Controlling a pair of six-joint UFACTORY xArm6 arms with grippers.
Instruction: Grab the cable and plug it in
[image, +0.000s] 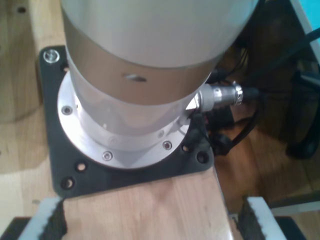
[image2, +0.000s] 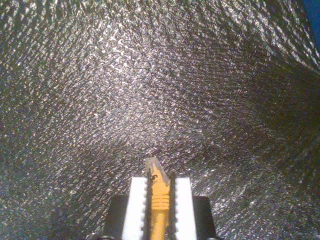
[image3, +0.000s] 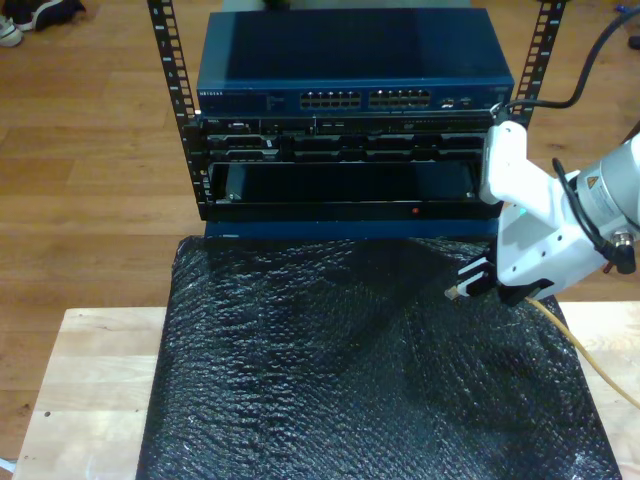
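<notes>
Black crinkled padding sheet (image2: 150, 90) is lying beyond my second gripper (image2: 160, 192), pinching one yellow-orange network cable (image2: 159, 200); my first gripper's (image: 150, 220) jaws are standing spread, tips cropped.

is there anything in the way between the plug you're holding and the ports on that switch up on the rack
Nothing visible blocks it. My second gripper is shut on the cable, its plug hanging over the black bubble wrap. Between the plug and the network switch ports the exterior view shows open air and the rack front below them.
</notes>
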